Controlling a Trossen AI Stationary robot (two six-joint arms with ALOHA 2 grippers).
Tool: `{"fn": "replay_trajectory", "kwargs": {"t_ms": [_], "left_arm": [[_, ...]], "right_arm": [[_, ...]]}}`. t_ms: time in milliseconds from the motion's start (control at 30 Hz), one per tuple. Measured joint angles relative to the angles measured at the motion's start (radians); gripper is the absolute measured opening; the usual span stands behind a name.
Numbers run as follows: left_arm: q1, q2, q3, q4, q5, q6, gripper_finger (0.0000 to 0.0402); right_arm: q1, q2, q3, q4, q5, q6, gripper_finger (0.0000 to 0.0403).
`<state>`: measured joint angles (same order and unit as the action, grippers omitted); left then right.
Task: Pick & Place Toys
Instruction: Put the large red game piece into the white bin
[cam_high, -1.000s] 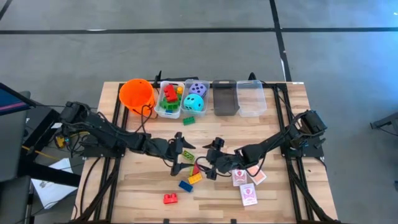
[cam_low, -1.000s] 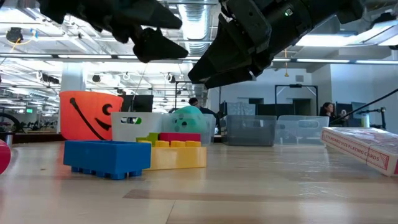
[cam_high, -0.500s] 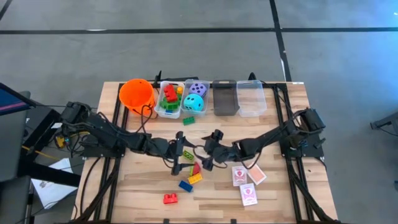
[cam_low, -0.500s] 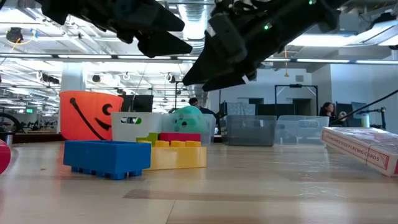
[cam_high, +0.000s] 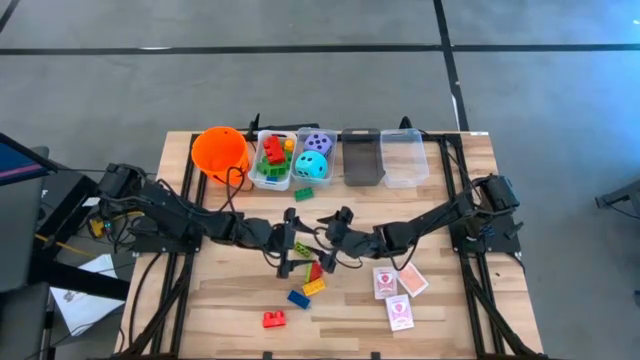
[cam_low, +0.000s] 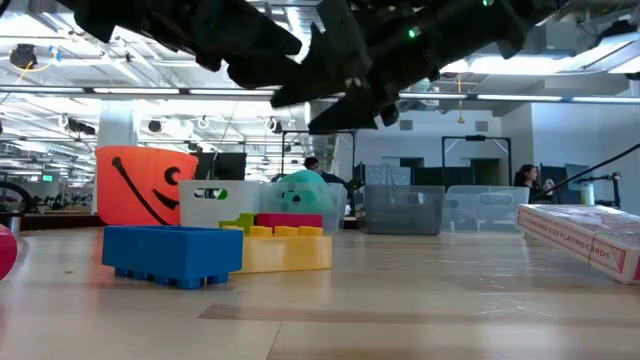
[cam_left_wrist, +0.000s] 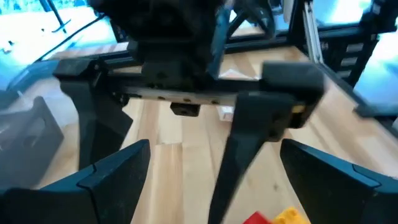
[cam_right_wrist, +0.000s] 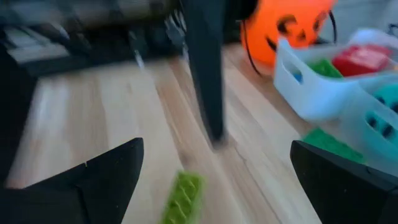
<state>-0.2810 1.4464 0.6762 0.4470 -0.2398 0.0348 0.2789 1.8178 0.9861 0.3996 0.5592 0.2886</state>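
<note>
Both pincers hang spread and empty at mid-tabletop (cam_high: 200, 320): left pincer (cam_high: 288, 240), right pincer (cam_high: 325, 243), nearly facing each other. The loose green brick (cam_right_wrist: 181, 198) lies between them on the wood, with red, yellow and blue bricks (cam_high: 308, 283) just nearer the front edge and the cards (cam_high: 397, 292) off to the right. Send one arm only, drop straight over the green brick, straddle its short sides, then close; hold the other arm back so they don't clash.

Loose bricks (cam_high: 307, 280) at table (cam_high: 470, 310) centre, cards (cam_high: 397, 292) right, bins (cam_high: 383, 157) behind.
</note>
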Motion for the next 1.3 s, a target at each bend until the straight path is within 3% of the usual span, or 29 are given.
{"fn": "replay_trajectory", "kwargs": {"t_ms": [200,367,567,833,1033,1300], "left_arm": [[0.000,0.000,0.000,-0.016,0.000,-0.219,0.0353],[-0.002,0.000,0.000,-0.019,0.003,-0.246,0.0349],[-0.005,0.000,0.000,0.001,0.100,-0.243,0.0347],[-0.004,0.000,0.000,0.003,0.144,-0.169,0.0345],[-0.004,0.000,0.000,-0.005,0.145,-0.097,0.0342],[-0.009,0.000,0.000,-0.040,0.147,-0.074,0.0341]], "right_arm": [[0.009,0.023,0.000,0.067,-0.008,0.000,0.0397],[0.013,0.007,0.000,0.099,-0.043,0.000,0.0397],[0.084,-0.019,0.001,0.056,-0.057,0.002,0.0397],[0.211,-0.157,0.002,-0.339,0.260,0.157,0.0397],[0.306,-0.198,0.002,-0.475,0.291,0.290,0.0397],[0.378,-0.078,0.002,-0.481,0.345,0.474,0.0397]]}}
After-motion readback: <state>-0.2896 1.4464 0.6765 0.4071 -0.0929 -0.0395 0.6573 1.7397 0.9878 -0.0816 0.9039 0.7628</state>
